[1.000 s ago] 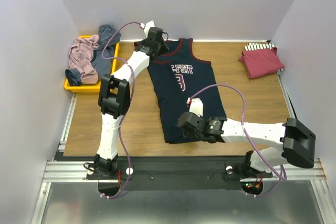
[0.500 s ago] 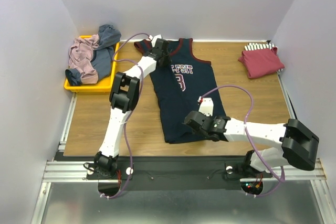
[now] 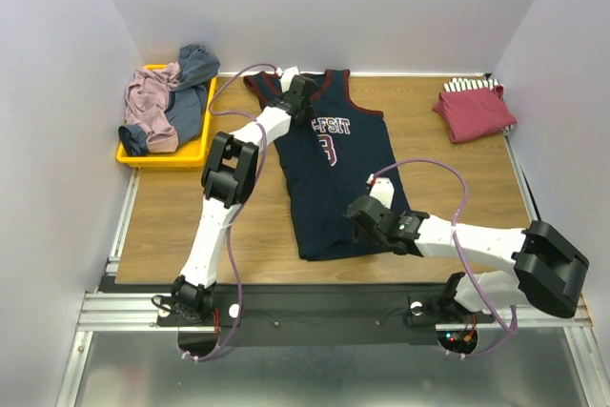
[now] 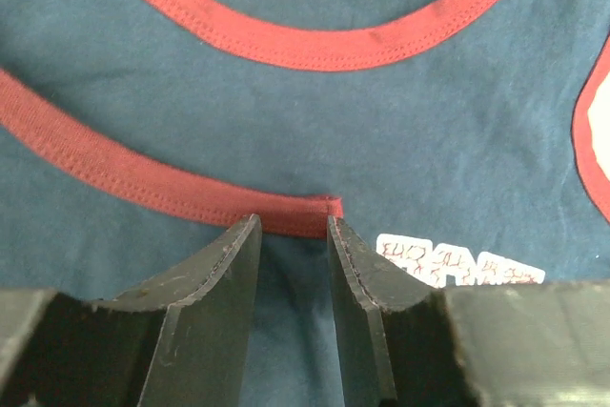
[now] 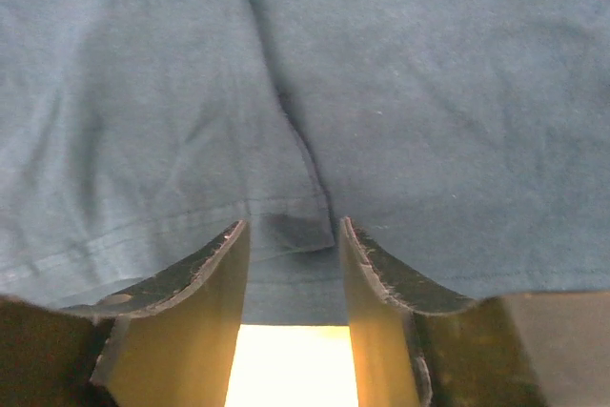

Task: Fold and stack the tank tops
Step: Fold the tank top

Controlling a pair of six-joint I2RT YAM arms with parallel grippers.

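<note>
The navy jersey with maroon trim and a white-outlined maroon number lies flat in the middle of the table, neck toward the back. My left gripper is down at its neck end, open. In the left wrist view its fingers straddle navy cloth just below a maroon trim band. My right gripper is at the jersey's near hem, open. The right wrist view shows that gripper low over the hem beside a crease. A folded dark red top lies on a striped one at the back right.
A yellow tray stands at the back left, holding a mauve top and a grey-blue top. Side walls close in on both edges of the table. Purple cables loop above both arms.
My left gripper has moved from above the jersey's left shoulder down onto its neck area. My right gripper has slid right along the near hem. The jersey has barely shifted.
</note>
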